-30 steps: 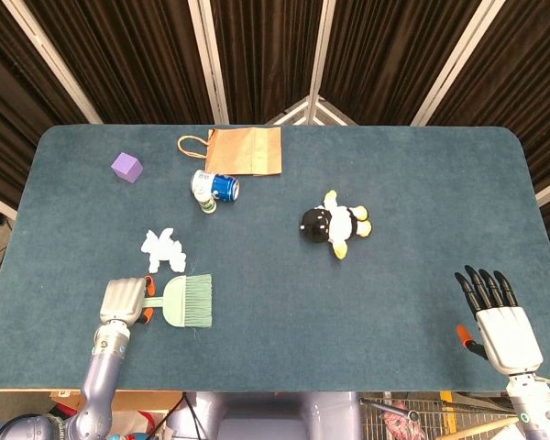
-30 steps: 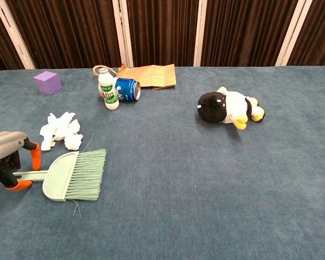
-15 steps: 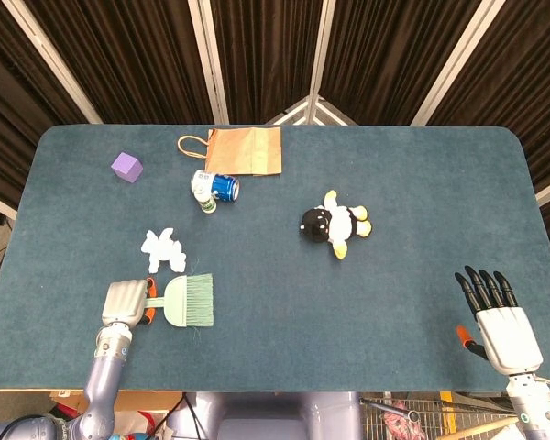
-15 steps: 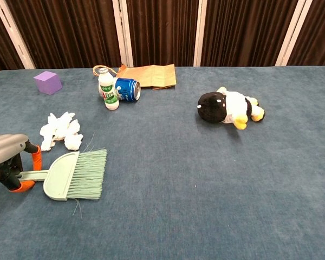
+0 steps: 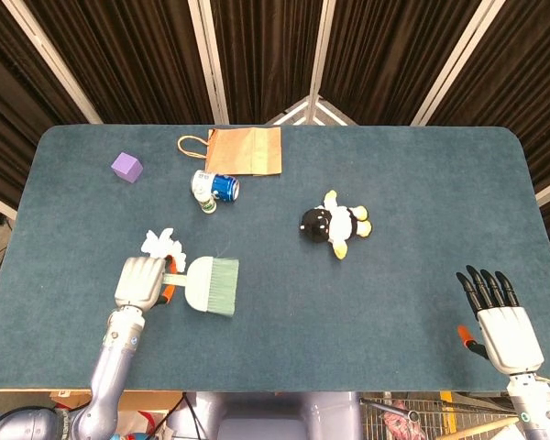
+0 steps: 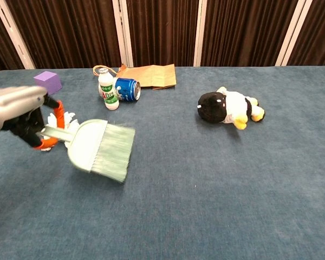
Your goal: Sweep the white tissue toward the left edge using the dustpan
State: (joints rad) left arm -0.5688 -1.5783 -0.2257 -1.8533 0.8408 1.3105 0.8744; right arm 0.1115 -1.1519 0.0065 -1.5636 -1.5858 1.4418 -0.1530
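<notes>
My left hand [image 5: 140, 281] [image 6: 19, 112] grips the handle of a pale green brush-style dustpan [image 5: 211, 285] [image 6: 101, 148] and holds it lifted off the table, bristles pointing right. The crumpled white tissue [image 5: 159, 243] [image 6: 69, 117] lies just behind the hand, mostly hidden by it in the chest view. My right hand [image 5: 495, 312] hovers open over the table's near right corner, fingers spread, holding nothing; it does not show in the chest view.
A purple cube [image 5: 126, 167] sits far left. A small white bottle [image 5: 203, 200] and a blue can [image 5: 225, 187] lie in front of a brown paper bag [image 5: 243, 149]. A black, white and yellow plush toy [image 5: 335, 223] lies mid-table.
My left hand has raised the dustpan off the table and carried it forward and to the right, closer to the tissue. The right hand has not moved.
</notes>
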